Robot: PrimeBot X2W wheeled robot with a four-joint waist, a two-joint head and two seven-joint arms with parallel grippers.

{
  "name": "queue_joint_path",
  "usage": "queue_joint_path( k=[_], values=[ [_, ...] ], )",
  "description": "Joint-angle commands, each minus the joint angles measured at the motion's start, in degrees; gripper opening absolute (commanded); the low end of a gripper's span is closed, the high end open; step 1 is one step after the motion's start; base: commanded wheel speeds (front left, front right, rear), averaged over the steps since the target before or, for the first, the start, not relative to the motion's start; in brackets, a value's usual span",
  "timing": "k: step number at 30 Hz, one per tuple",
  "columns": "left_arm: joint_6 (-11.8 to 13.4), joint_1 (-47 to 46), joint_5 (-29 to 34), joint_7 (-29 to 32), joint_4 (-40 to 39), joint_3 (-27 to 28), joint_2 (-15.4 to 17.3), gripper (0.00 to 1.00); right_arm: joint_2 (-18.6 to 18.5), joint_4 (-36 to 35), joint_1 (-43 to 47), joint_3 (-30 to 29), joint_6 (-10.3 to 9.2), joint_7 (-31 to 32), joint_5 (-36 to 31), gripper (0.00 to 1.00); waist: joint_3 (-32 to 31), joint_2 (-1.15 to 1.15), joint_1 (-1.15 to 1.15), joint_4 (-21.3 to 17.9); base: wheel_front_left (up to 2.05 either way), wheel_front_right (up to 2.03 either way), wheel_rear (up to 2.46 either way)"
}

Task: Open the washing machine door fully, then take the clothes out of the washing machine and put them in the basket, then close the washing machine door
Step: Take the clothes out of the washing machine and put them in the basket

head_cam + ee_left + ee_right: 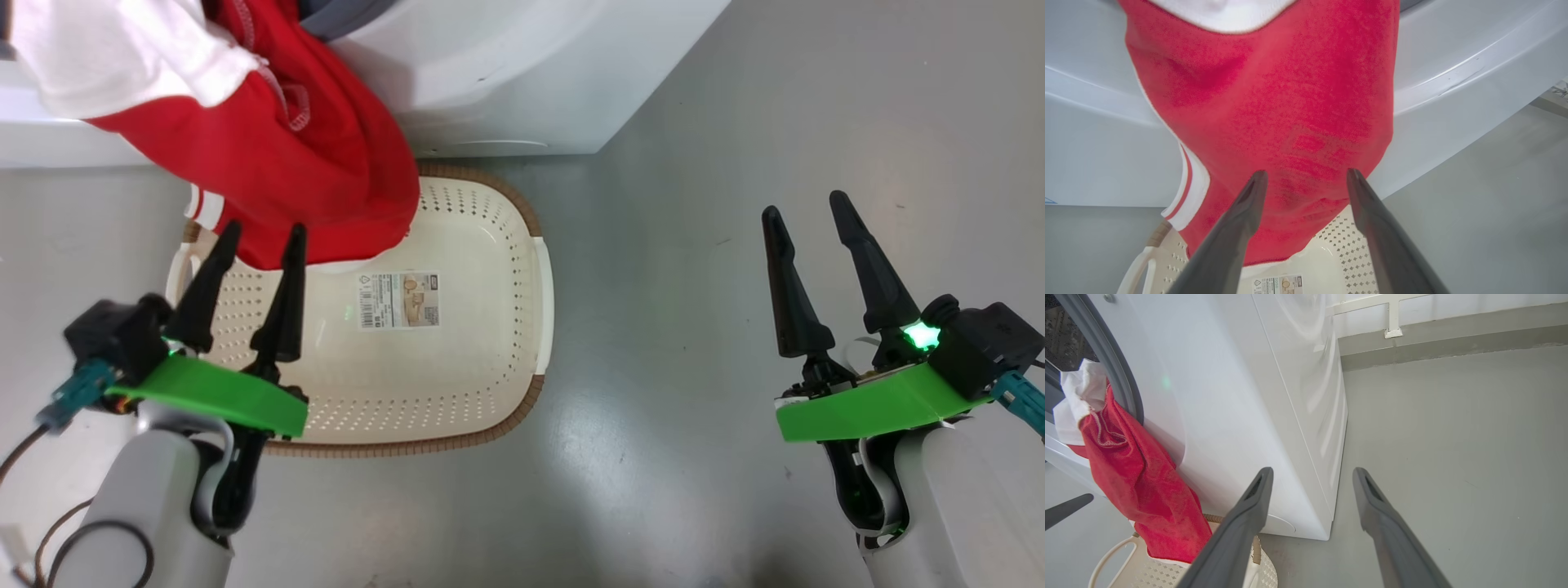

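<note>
Head view: the clothes [326, 163] hang from the washing machine [506, 73] into the basket [457, 392]; left fingers [283, 298] released beside them, right fingers [790, 286] released (well apart, over the floor [669, 367]). Left wrist view: red cloth just beyond the tips. Right wrist view: the same drape.

A smooth grey floor [702, 392] spreads out, glossy with pale reflections and a few small dark specks. In the right wrist view, toward one o'clock, a grey skirting ledge [1453, 339] meets it, topped by a white frame [1392, 316] with one short upright post.
</note>
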Motion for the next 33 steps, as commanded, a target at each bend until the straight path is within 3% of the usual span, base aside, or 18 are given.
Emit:
queue_joint_path(
  k=[1, 18, 33],
  values=[
    [0.08, 1.78, 0.55, -0.28, -1.45, 2.05, 1.62, 1.00, 0.04, -1.05, 0.88, 1.05, 0.26, -0.36, -0.59, 1.00, -0.20, 0.00, 0.00, 0.19, 0.00, 0.00, 0.00],
    [0.08, 15.56, 6.50, -0.28, -22.16, 12.23, 0.24, 1.00, 0.04, -1.07, 2.57, 0.00, 0.26, -0.36, -1.59, 1.00, -2.84, 0.00, 0.00, 1.00, 0.00, 0.00, 0.00],
    [0.08, 14.69, 6.17, -0.28, -24.19, 11.55, 0.50, 1.00, 0.04, -1.16, 3.09, -0.07, 0.26, -0.36, -1.81, 1.00, -3.35, 0.00, 0.00, 1.36, 0.00, 0.00, 0.00]
  ],
)
